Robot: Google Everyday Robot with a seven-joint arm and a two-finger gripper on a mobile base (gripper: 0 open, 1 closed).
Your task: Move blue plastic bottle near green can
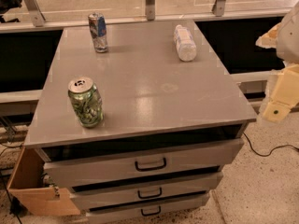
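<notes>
Currently the gripper (267,76) sits at the far right border of my camera view, past the right edge of the counter (154,92) and not over it. Its two cream fingers (279,99) stand apart with a clear gap between them. Nothing is held in that gap.

Blue plastic bottle (185,43): on the counter, left of the fingers and farther back, near the back right part of the top. It appears to lie on its side with the white cap pointing away from me. It is well apart from the fingers and touches nothing else.

Green can (85,101): upright, silver top with pull tab showing. It is far to the left of the fingers, close to the front left corner of the counter, and it is the object farthest from them. Most of the counter top lies between it and the bottle.

Slim blue-and-silver can (97,32): upright, far left of the fingers and toward the back edge, roughly level with the bottle. It stands behind the green can and well apart from it.

Below and left of the fingers the counter front shows three grey drawers (149,164), each with a black handle and a dark gap above it. An open cardboard box stands at the lower left corner of the unit. A dark cable (266,152) runs across the speckled floor (261,190) directly beneath the fingers. A metal rail with posts (149,3) runs behind the counter.
</notes>
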